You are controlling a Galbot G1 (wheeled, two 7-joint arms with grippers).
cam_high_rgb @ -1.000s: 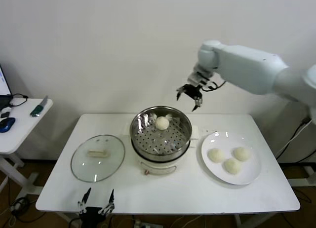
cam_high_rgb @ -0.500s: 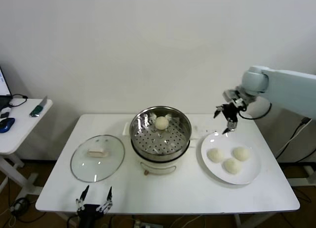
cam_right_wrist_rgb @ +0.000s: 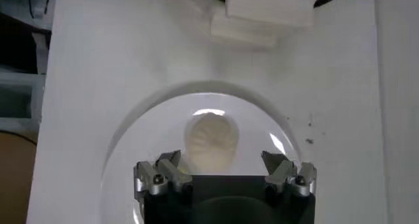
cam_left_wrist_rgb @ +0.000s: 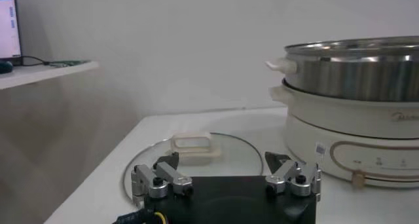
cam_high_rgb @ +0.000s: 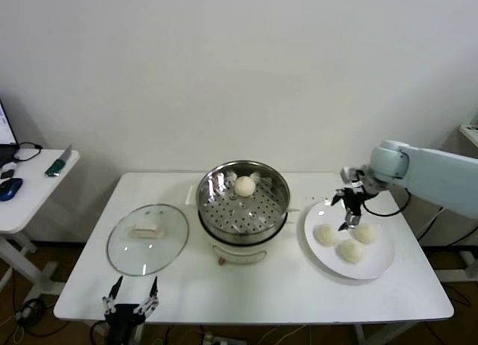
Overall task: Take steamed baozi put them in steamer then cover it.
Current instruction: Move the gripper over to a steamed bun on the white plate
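Note:
One baozi (cam_high_rgb: 245, 185) lies in the shiny steamer (cam_high_rgb: 272, 214) on its white cooker base. Three baozi sit on a white plate (cam_high_rgb: 377, 266) to its right: one (cam_high_rgb: 326, 235), one (cam_high_rgb: 366, 232) and one (cam_high_rgb: 349, 250). My right gripper (cam_high_rgb: 346, 210) is open and empty, just above the plate's far edge. In the right wrist view a baozi (cam_right_wrist_rgb: 211, 139) lies between its spread fingers (cam_right_wrist_rgb: 223, 163). The glass cover (cam_high_rgb: 148, 238) with a cream handle lies on the table left of the steamer. My left gripper (cam_high_rgb: 131, 302) is open and empty, at the table's front edge.
The white table (cam_high_rgb: 254, 296) carries everything. A side table (cam_high_rgb: 22, 203) at far left holds a blue mouse (cam_high_rgb: 9, 188) and a green tool. The left wrist view shows the cover (cam_left_wrist_rgb: 191, 154) and the steamer (cam_left_wrist_rgb: 353, 68) ahead of the left gripper (cam_left_wrist_rgb: 222, 169).
My right gripper has swung from above the steamer's far side to the right and down, over the plate. The left gripper has drifted a little left.

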